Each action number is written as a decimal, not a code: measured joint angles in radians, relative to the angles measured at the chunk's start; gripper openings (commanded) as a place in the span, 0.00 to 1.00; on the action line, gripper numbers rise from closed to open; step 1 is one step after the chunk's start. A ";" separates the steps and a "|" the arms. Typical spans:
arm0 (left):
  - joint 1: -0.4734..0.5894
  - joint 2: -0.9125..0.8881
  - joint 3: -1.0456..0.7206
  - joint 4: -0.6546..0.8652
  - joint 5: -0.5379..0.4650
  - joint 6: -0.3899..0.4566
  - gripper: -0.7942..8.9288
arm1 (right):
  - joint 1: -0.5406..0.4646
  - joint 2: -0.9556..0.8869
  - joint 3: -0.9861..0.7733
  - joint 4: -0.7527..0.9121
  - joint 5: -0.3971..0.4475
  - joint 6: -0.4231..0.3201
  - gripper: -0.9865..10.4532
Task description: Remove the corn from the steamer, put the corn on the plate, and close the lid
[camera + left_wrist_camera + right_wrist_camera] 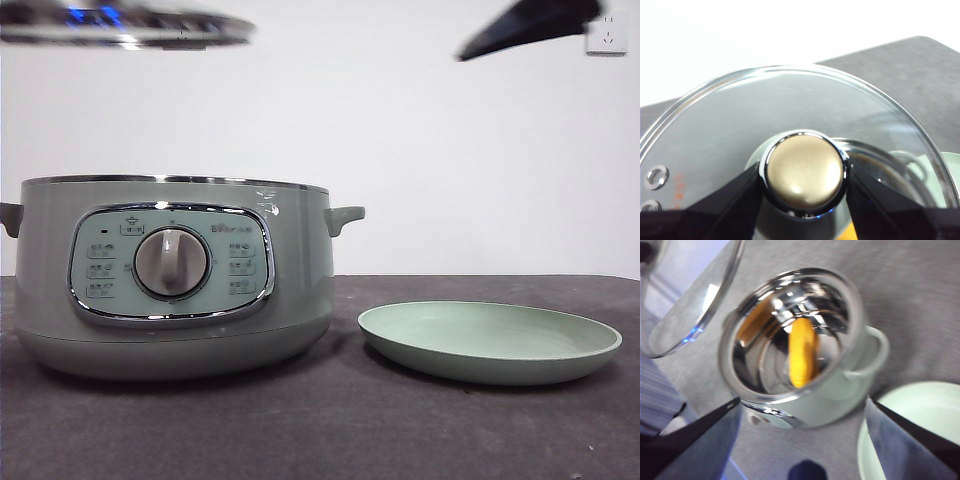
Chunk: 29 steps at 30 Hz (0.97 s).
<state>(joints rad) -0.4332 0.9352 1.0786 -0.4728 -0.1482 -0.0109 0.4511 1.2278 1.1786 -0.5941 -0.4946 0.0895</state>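
The steamer (pixel 170 275) stands open at the left of the table. The corn (pixel 802 351) lies inside its shiny bowl, seen in the right wrist view and, just a bit, in the left one. My left gripper (pixel 805 175) is shut on the knob (pixel 805 172) of the glass lid (pixel 125 27), held high above the steamer's left side. The lid also shows in the right wrist view (pixel 690 305). My right gripper (pixel 802 412) is open and empty, hovering above the steamer (pixel 805 390) and the plate (pixel 920 430). In the front view its black tip (pixel 525 25) shows at the top right. The pale green plate (pixel 490 342) sits empty right of the steamer.
The dark grey table (pixel 330 430) runs across the front. A white wall with a socket (pixel 606 33) stands behind. The steamer's side handle (pixel 345 217) points toward the plate.
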 measured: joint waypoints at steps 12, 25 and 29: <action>0.000 -0.258 0.000 -0.217 -0.247 0.040 0.07 | 0.247 0.490 0.475 -0.226 0.142 -0.103 0.44; 0.000 -0.296 0.000 -0.286 -0.269 0.049 0.07 | 0.372 0.866 0.773 -0.316 0.400 -0.230 0.44; 0.000 -0.295 0.000 -0.291 -0.260 0.050 0.07 | 0.381 0.911 0.774 -0.281 0.420 -0.251 0.42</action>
<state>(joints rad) -0.4332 0.6399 1.0786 -0.7643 -0.4084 0.0395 0.8318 2.1387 1.9522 -0.8753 -0.0742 -0.1612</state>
